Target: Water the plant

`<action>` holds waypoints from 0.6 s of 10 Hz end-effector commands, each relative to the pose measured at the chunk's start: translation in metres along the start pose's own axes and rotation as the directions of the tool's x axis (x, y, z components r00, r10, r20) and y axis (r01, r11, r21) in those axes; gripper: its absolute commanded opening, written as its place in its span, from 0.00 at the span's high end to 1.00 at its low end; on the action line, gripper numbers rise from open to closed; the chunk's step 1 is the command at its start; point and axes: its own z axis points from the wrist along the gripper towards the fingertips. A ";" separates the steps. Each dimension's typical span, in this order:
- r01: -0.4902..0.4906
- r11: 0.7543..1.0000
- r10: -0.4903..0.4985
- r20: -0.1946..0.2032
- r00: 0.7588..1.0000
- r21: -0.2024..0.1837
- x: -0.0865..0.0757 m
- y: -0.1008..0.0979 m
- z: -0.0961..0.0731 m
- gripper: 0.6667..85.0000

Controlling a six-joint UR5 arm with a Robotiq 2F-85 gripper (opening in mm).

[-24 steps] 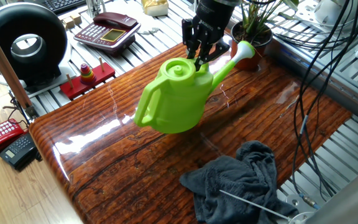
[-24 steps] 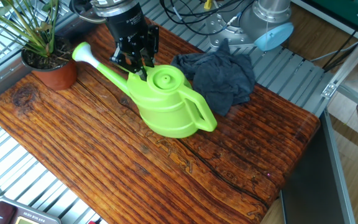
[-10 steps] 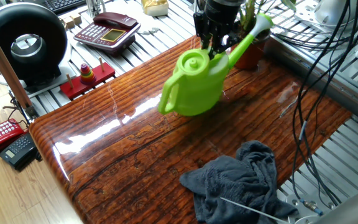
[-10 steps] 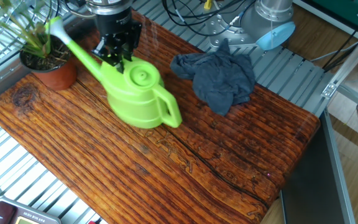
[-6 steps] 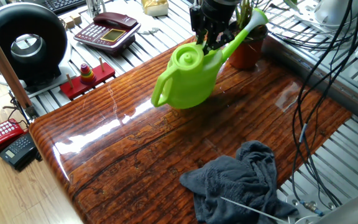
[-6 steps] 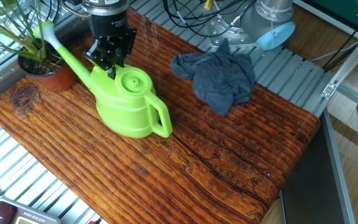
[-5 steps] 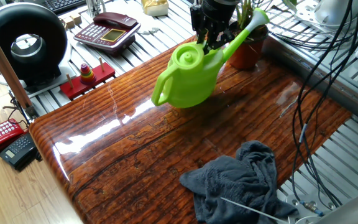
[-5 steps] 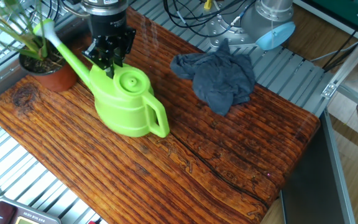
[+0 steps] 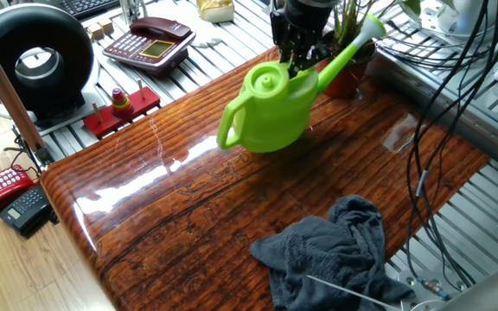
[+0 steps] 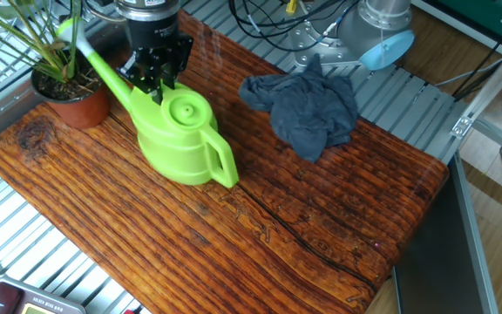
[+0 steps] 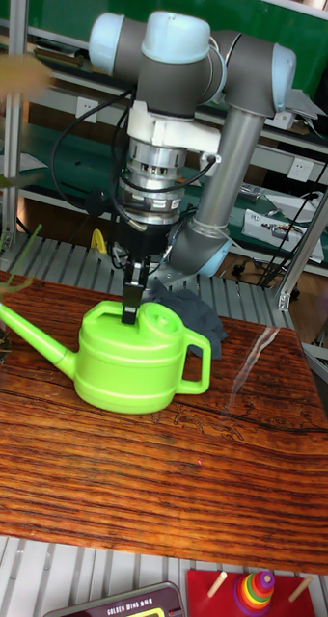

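Note:
A bright green watering can (image 9: 275, 108) (image 10: 181, 139) (image 11: 135, 359) is at the back of the wooden table, about level. My gripper (image 9: 299, 59) (image 10: 153, 83) (image 11: 131, 304) comes down from above and is shut on the can's top edge, next to the filler cap. The long spout points at the plant (image 9: 346, 76) (image 10: 70, 98), thin green leaves in a terracotta pot at the table's back corner. The spout's tip (image 9: 368, 26) (image 10: 70, 28) is among the leaves above the pot. In the tall fixed view only a few leaves (image 11: 12, 253) and part of the pot show at the left edge.
A crumpled dark grey cloth (image 9: 335, 250) (image 10: 303, 100) lies on the table on the side away from the plant. Black cables (image 9: 439, 104) hang near the plant's side. Off the table are a red phone (image 9: 150, 41), a ring-stacking toy (image 9: 121, 104) and a black round device (image 9: 33, 60).
The gripper has carried the can a little closer to the plant. In the last half second the can shifted slightly and the spout tip rose a little among the leaves.

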 end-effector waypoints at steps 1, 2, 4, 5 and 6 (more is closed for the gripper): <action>-0.020 0.999 0.019 -0.008 1.000 -0.042 0.000 0.012 -0.013 1.00; -0.019 0.999 0.019 -0.013 1.000 -0.042 0.002 0.011 -0.015 1.00; -0.028 0.998 0.027 -0.003 1.000 -0.050 0.002 0.012 -0.026 1.00; -0.032 0.998 0.032 0.001 0.999 -0.058 -0.001 0.012 -0.035 1.00; -0.040 0.997 0.040 0.002 0.999 -0.069 -0.006 0.013 -0.044 1.00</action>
